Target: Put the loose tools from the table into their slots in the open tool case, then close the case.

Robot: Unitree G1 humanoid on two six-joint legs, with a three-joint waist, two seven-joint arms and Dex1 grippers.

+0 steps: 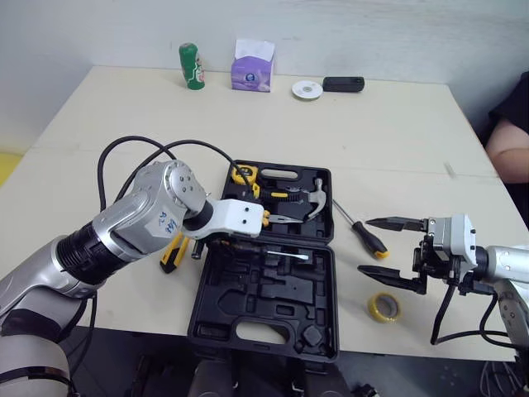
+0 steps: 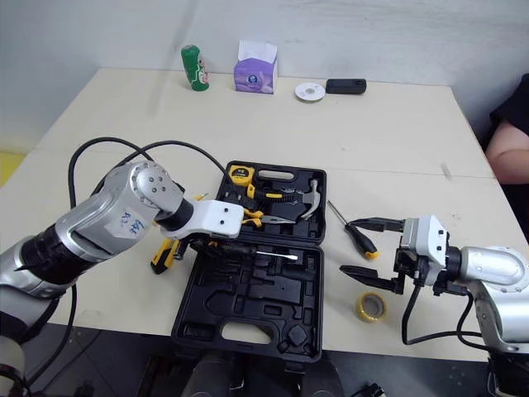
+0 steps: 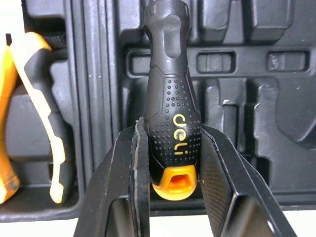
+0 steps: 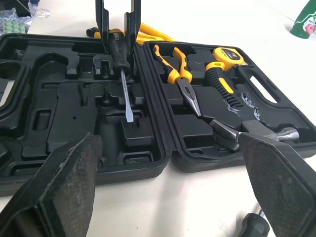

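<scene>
A: What does the head camera show?
B: The left gripper (image 1: 231, 241) is clamped on the flat screwdriver (image 1: 285, 255), holding it over the near half of the tool case (image 1: 285, 294). The right gripper (image 1: 365, 246) hangs spread wide and empty beside the case, above the loose screwdriver (image 1: 369, 236) and near the tape roll (image 1: 384, 308).
A: And the left wrist?
B: Both fingers (image 3: 126, 182) pinch the handle near its orange butt. I'd line the shaft up with a long recess before lowering.
A: The right wrist?
B: The blade slopes down towards the moulding, close to the hinge; whether the tip touches, I cannot tell. Level it, press the handle home, then let go. Left tilted, it may sit proud and block the lid.
</scene>
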